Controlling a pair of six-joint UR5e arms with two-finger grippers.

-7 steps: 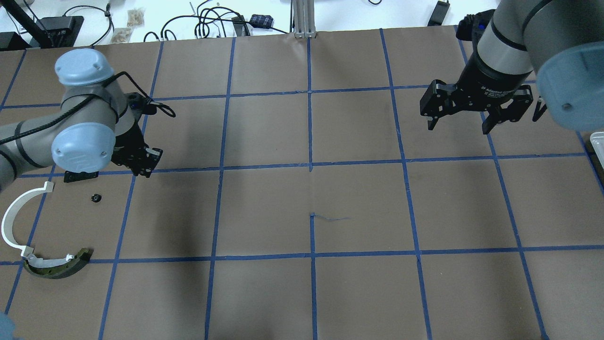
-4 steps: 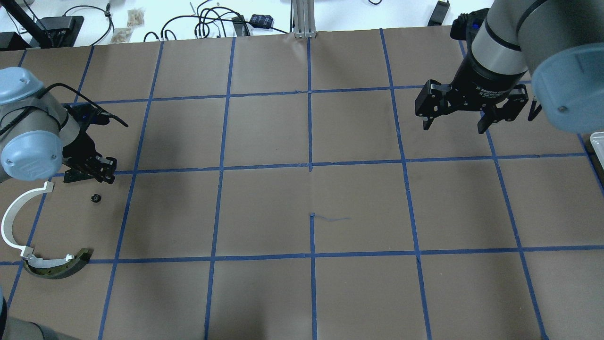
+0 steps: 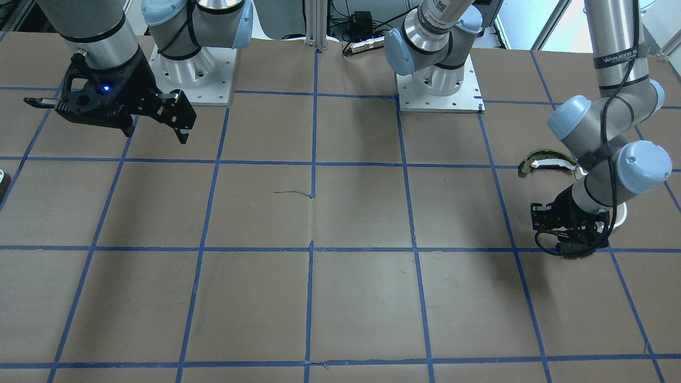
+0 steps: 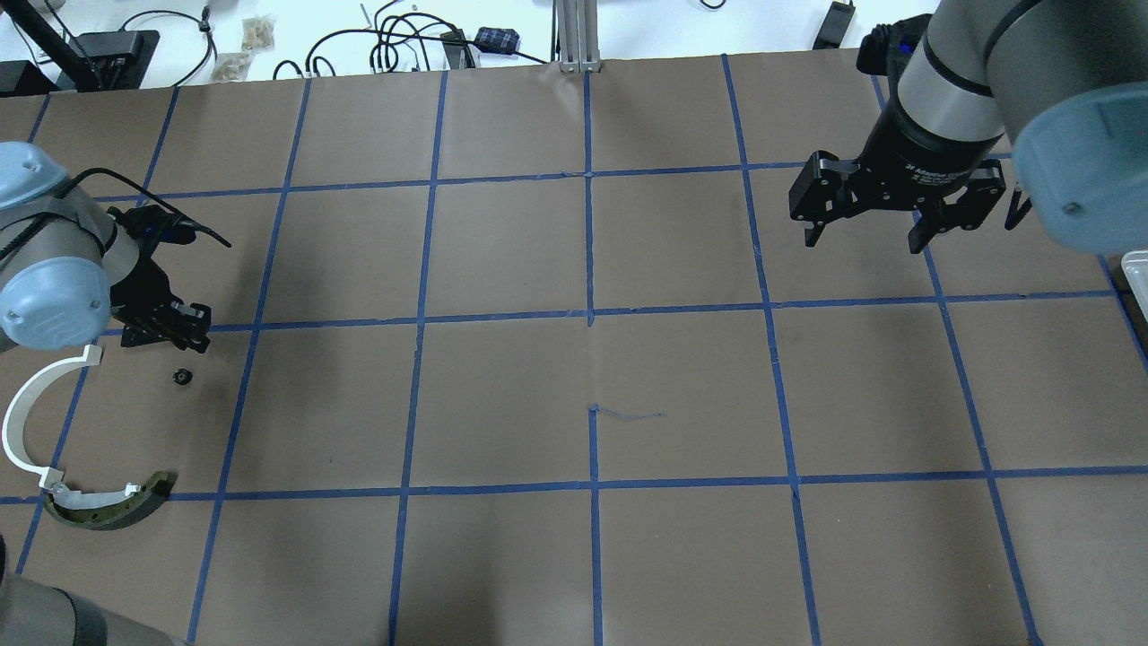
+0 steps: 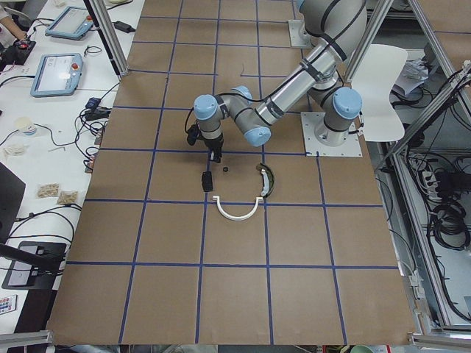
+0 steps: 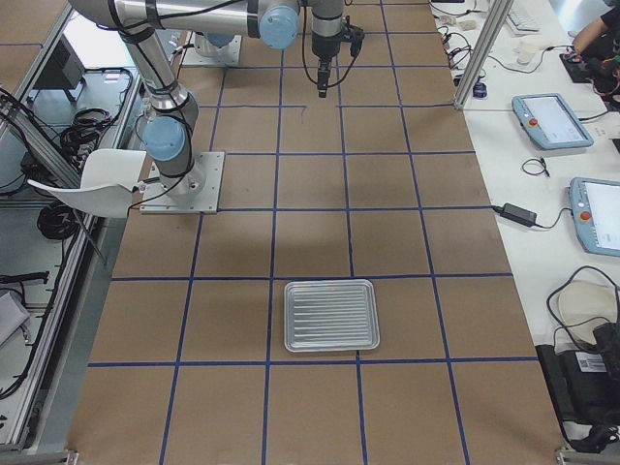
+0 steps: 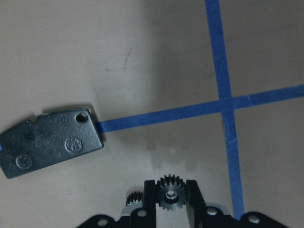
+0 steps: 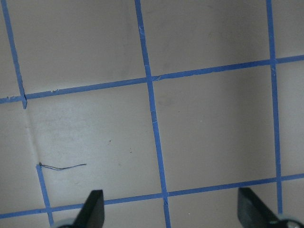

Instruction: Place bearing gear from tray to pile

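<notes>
My left gripper (image 7: 169, 186) is shut on the small black bearing gear (image 7: 169, 195), shown in the left wrist view. In the overhead view the left gripper (image 4: 172, 328) hovers at the pile's far edge, beside the flat black plate (image 4: 141, 337) (image 7: 50, 141). The pile also holds a small black part (image 4: 183, 377), the curved white strip (image 4: 22, 414) and the dark arc piece with cream top (image 4: 108, 508). My right gripper (image 4: 865, 229) is open and empty, held high at the far right. The tray (image 6: 331, 315) stands empty in the exterior right view.
Brown paper with a blue tape grid covers the table (image 4: 592, 359). Cables and small boxes (image 4: 404, 40) lie beyond the far edge. The tray's corner (image 4: 1135, 269) shows at the overhead view's right edge. The left arm's elbow (image 4: 49, 296) hangs over the pile's left side.
My left arm has moved left along the tape line, carrying the gear to beside the black plate. My right gripper has barely moved and stayed open.
</notes>
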